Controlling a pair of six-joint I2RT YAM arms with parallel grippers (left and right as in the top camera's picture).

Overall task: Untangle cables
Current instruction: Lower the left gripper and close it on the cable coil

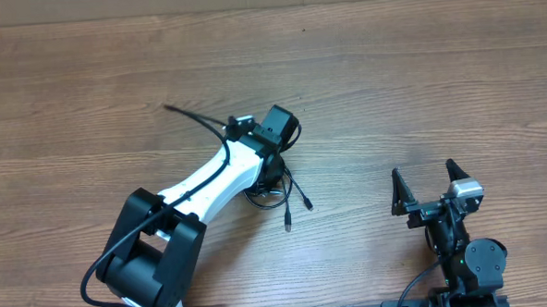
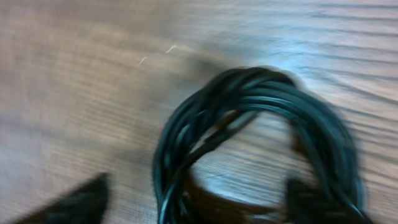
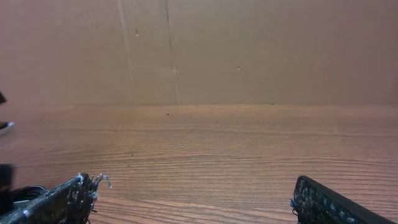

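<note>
The cables (image 1: 280,192) lie as a bundled black coil on the wooden table (image 1: 391,84), partly hidden under my left arm. Two plug ends (image 1: 289,223) trail out toward the front. In the blurred left wrist view the coil (image 2: 261,118) fills the middle. My left gripper (image 2: 193,208) is open and low over it, with the coil's left strands between the two dark fingers. In the overhead view the left gripper (image 1: 269,172) points down at the bundle. My right gripper (image 1: 429,186) is open and empty, far right of the cables; its fingers also show in the right wrist view (image 3: 205,205).
A thin black strand (image 1: 190,116) sticks out to the upper left from the left wrist. The thicker black wire (image 1: 120,243) runs along the left arm to its base. A cardboard wall (image 3: 199,50) stands behind the table.
</note>
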